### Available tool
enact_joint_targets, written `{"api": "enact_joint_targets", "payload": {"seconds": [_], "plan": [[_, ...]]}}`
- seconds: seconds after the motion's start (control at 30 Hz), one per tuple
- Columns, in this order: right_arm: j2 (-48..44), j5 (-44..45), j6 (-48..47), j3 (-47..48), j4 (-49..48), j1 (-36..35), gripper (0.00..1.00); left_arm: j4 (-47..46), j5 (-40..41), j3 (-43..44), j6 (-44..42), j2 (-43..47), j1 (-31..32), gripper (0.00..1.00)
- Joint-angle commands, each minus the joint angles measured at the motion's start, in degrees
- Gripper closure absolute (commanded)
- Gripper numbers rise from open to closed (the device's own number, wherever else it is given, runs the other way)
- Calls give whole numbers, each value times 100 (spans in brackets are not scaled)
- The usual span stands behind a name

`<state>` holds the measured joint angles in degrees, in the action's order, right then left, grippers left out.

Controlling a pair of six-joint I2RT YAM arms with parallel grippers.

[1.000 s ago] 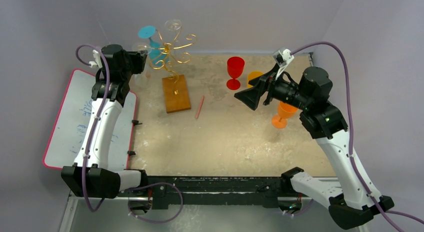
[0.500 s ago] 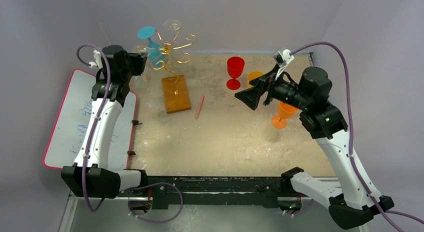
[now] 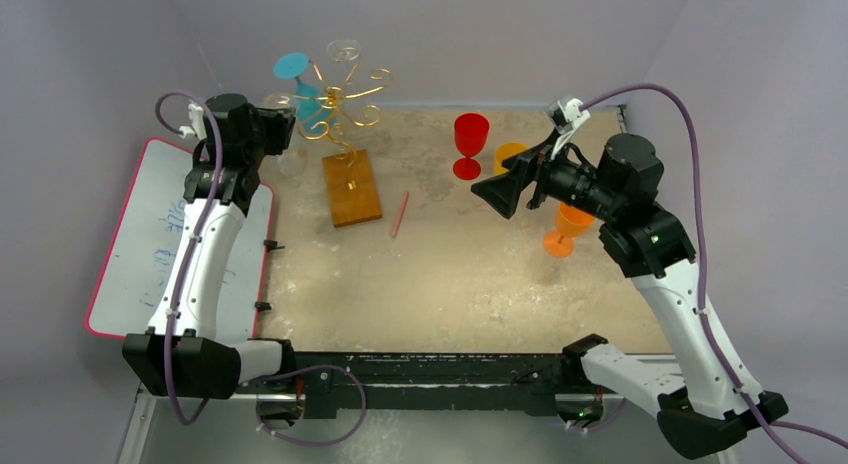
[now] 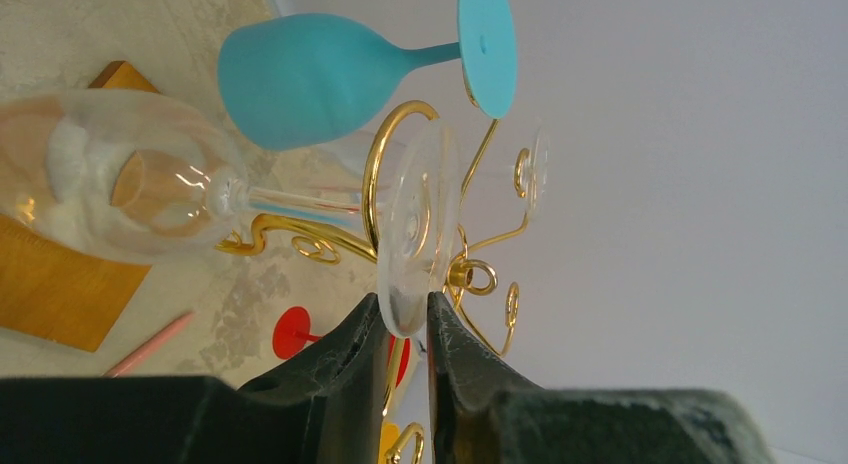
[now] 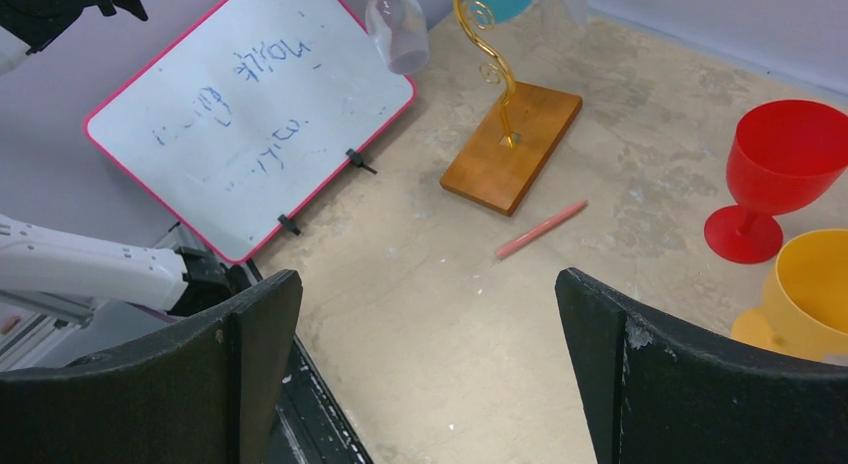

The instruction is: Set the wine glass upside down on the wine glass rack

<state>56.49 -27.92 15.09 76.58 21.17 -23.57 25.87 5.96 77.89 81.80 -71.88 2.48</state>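
The clear wine glass (image 4: pixel 110 189) hangs bowl down on the gold wire wine glass rack (image 4: pixel 375 184), its stem lying across a curled arm. My left gripper (image 4: pixel 403 309) has its fingertips parted around the glass's foot rim, letting go. From above, the glass (image 3: pixel 288 156) hangs left of the rack (image 3: pixel 340 109), with the left gripper (image 3: pixel 283 119) beside it. My right gripper (image 3: pixel 495 196) stands wide open and empty over the right half of the table, its jaws (image 5: pixel 428 279) far apart.
A teal glass (image 3: pixel 300 79) and another clear glass (image 3: pixel 345 50) hang on the rack, whose wooden base (image 3: pixel 352 189) stands on the table. A pink pencil (image 3: pixel 400 214) lies beside it. Red (image 3: pixel 470 144), yellow (image 3: pixel 508 154) and orange (image 3: pixel 568 227) glasses stand right. A whiteboard (image 3: pixel 150 244) lies left.
The left wrist has shifted slightly beside the rack. The clear glass and the right arm stay where they were.
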Motion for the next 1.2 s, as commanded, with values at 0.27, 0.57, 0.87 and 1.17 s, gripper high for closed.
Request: {"api": "enact_joint_targets", "payload": {"seconds": [0.27,0.57,0.87,1.17], "plan": [[-38,333,151,-139,-221,-7,0,239,90,74,-523,358,-11,71],[178,1420,177,199,402,-7,0,668,564,310,-1237,595,-11,46],[353,2625,476,274,886,-7,0,813,1021,647,-3144,846,-11,33],[189,4484,1349,63,1650,-7,0,-29,-671,73,-5062,1396,-5,30]]}}
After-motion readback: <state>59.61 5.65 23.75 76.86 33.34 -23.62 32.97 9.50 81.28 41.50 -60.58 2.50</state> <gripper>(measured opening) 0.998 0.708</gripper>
